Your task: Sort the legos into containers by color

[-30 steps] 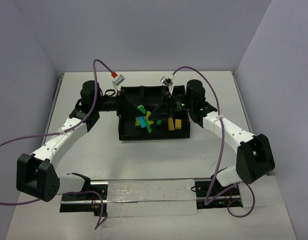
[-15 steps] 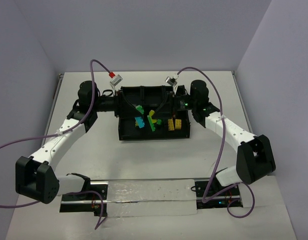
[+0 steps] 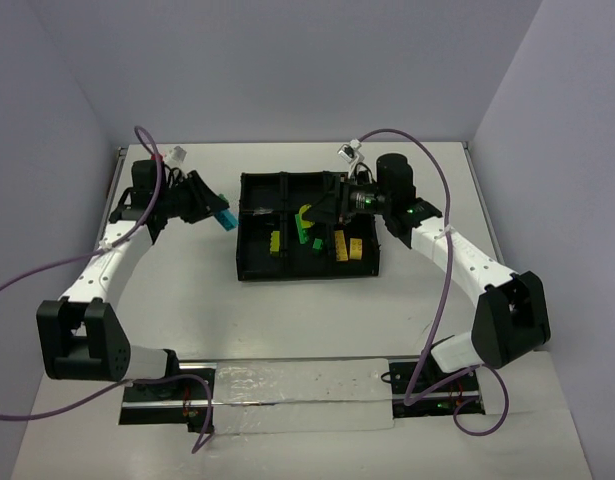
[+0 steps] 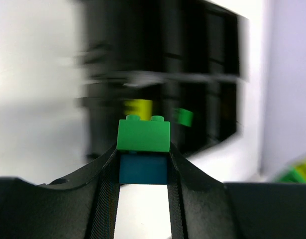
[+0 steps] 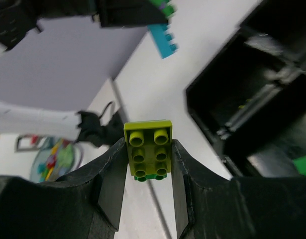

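Note:
My left gripper (image 3: 213,211) is shut on a teal brick (image 3: 226,219) with a green brick (image 4: 143,135) stuck on its end, held left of the black divided tray (image 3: 249,272) above the table. In the left wrist view the teal brick (image 4: 143,169) sits between the fingers. My right gripper (image 3: 319,211) is shut on a lime-yellow plate (image 5: 148,149) with a green piece under it, over the tray's middle. Yellow bricks (image 3: 353,248) lie in the near right compartment. One yellow brick (image 3: 275,242) and a green brick (image 3: 315,240) lie in other near compartments.
The tray (image 5: 242,94) fills the right side of the right wrist view, with the left gripper's teal brick (image 5: 163,41) at the top. White table lies around the tray. Purple cables arc over both arms. A shiny strip (image 3: 307,385) runs along the near edge.
The brick cluster has come apart. My left gripper swung left out of the tray with the teal and green piece. My right gripper stayed over the tray with the lime piece.

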`<state>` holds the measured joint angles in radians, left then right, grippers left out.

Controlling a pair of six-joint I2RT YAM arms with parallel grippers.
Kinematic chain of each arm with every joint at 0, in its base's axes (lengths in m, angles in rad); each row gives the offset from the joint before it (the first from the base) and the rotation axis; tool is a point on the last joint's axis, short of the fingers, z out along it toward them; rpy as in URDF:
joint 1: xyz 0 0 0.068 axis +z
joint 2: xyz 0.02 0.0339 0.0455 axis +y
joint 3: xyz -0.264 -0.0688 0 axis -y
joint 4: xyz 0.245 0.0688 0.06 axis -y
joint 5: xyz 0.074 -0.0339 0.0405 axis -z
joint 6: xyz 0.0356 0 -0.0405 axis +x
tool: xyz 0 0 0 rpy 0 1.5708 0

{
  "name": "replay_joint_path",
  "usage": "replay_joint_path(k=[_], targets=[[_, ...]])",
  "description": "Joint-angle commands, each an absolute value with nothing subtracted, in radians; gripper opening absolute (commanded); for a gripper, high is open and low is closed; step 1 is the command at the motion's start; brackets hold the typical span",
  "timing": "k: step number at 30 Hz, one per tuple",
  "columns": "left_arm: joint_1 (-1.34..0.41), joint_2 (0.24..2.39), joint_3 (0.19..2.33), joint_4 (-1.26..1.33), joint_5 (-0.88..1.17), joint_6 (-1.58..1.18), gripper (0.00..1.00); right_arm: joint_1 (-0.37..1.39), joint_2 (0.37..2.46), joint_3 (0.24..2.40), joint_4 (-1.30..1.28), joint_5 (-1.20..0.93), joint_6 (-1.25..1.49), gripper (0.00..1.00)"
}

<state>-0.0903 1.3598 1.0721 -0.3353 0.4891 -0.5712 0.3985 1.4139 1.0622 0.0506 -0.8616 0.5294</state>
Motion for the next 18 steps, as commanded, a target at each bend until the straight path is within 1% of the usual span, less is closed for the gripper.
replay_joint_path(k=[1,4,8,12,16,17,18], targets=[[-0.076,1.419,1.07,-0.407,0.162,-0.64,0.0,0.393,1.407,1.132,-0.118,-0.596,0.48,0.0],[-0.071,1.493,1.065,-0.374,0.084,-0.68,0.0,0.393,1.411,1.118,-0.127,-0.551,0.498,0.0],[-0.069,1.61,1.098,-0.359,0.06,-0.697,0.0,0.394,1.414,1.106,-0.128,-0.541,0.505,0.0],[-0.067,1.688,1.122,-0.391,-0.026,-0.721,0.0,0.394,1.403,1.095,-0.137,-0.534,0.497,0.0],[-0.064,1.752,1.134,-0.408,-0.057,-0.751,0.01,0.393,1.412,1.093,-0.128,-0.55,0.502,0.0],[-0.064,1.763,1.133,-0.409,-0.059,-0.754,0.07,0.393,1.414,1.092,-0.126,-0.552,0.503,0.0],[-0.064,1.765,1.132,-0.411,-0.062,-0.758,0.17,0.393,1.414,1.092,-0.128,-0.551,0.502,0.0]])
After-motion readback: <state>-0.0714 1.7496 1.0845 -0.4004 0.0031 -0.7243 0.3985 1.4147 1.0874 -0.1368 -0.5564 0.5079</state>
